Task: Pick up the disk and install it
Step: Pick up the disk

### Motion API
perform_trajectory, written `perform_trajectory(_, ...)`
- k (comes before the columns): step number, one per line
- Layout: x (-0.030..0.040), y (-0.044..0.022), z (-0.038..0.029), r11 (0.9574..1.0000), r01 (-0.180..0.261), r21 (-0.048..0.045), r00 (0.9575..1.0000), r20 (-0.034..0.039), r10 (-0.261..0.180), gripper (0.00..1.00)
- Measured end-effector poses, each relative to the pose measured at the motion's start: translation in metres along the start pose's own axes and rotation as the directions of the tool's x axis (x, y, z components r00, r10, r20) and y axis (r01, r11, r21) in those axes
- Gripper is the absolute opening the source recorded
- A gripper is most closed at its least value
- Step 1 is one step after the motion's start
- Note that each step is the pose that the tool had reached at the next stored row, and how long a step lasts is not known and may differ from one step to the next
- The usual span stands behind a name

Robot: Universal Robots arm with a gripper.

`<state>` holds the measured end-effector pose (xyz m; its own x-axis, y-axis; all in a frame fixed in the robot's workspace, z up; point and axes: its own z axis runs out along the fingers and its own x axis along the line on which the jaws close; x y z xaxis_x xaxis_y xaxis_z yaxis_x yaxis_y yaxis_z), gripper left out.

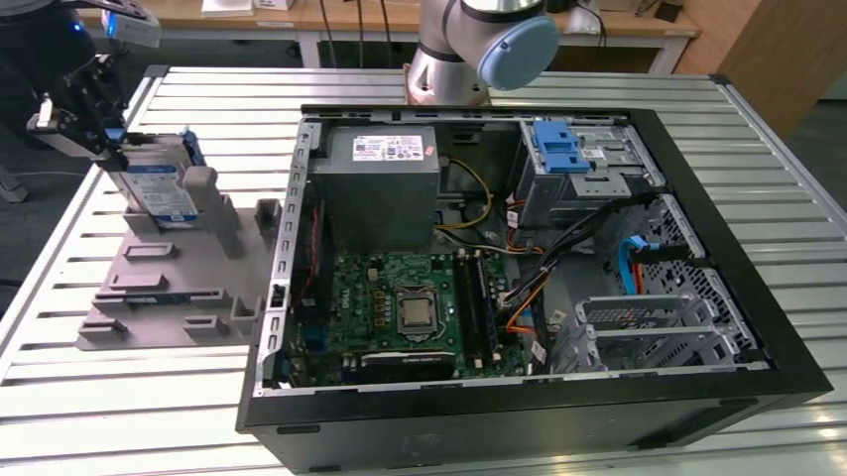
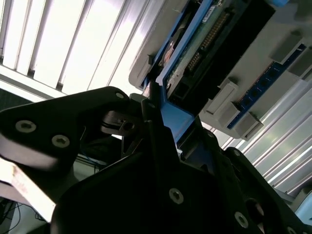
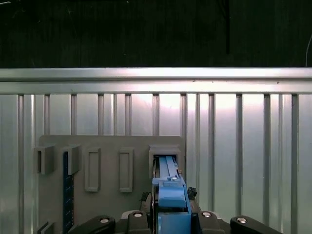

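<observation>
The disk (image 1: 157, 190), silver with a white-and-blue label and blue side rails, stands on edge in a slot of the grey fixture (image 1: 173, 288) at the exterior view's left. My gripper (image 1: 109, 147) sits at the disk's upper end, its black fingers closed on the blue rail. In the first wrist view the blue rail of the disk (image 3: 170, 192) runs between the fingers (image 3: 141, 217), and its far end rests in the fixture's slot (image 3: 165, 153). The second wrist view has the disk's green circuit board (image 2: 204, 44) and its blue rail, with the dark finger (image 2: 161, 141) pressed against the rail.
An open black computer case (image 1: 741, 387) lies to the exterior view's right of the fixture, with a grey power-supply box (image 1: 377, 188), a motherboard (image 1: 411, 307) and a blue-latched drive cage (image 1: 569, 154). The arm's base (image 1: 470, 45) stands behind it on the slatted metal table (image 1: 781, 149).
</observation>
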<state>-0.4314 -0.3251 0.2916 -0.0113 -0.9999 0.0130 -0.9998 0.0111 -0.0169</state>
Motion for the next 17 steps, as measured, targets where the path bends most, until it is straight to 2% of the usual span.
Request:
perform_trajectory(15, 0.0015, 0.0002, 0.0, 1.0, -0.005, 0.0, 1.0, -0.0001, 0.005, 0.38)
perform_trajectory(16, 0.0015, 0.0002, 0.0001, 1.0, -0.005, 0.0, 1.0, -0.0001, 0.005, 0.44)
perform_trajectory(17, 0.0015, 0.0002, 0.0001, 1.0, -0.005, 0.0, 1.0, -0.0001, 0.005, 0.44)
